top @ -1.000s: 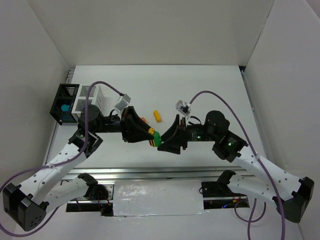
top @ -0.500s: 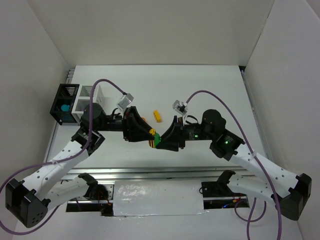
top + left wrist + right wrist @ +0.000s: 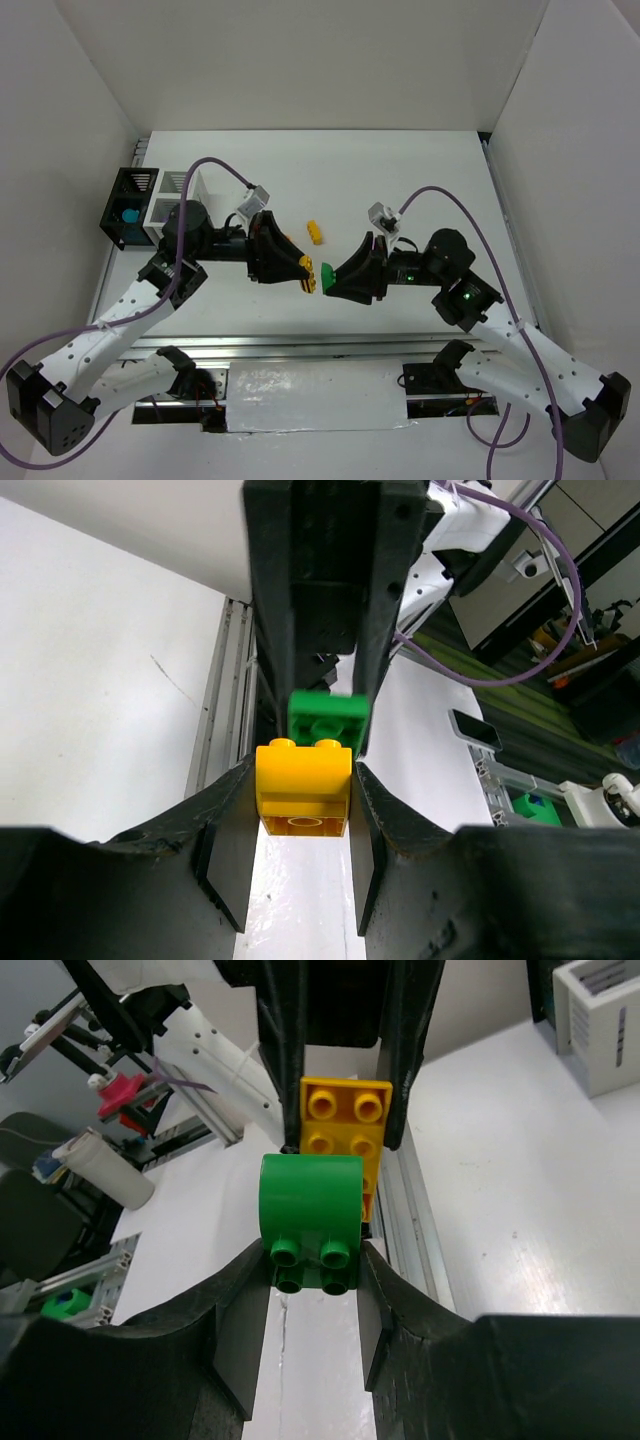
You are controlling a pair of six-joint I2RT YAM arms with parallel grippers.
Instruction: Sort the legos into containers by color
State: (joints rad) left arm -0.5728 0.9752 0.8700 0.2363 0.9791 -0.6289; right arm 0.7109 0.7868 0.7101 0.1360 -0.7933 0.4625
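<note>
**Left pincer**, centre of the top view: closed on a yellow brick clamped between both fingers, its studs toward the opposing arm.

**Right pincer**: faces the left one tip to tip and is closed on a green brick. The two bricks are held off the desk, just beside each other. They do not touch.

**Desk**: white, walled in white at left, back and right. A metal rail runs along its near edge at the bottom of the frame. Open desk lies behind the pincers and across the right half.

**Purple cables**: one arcs above each wrist.

**Containers:** black bin and white bin adjoin at the left edge, behind the left arm's elbow and well apart from both pincers.

**Bricks:** a teal brick lies in the black bin. A loose yellow brick lies on the desk, just behind the gap between the pincers.
</note>
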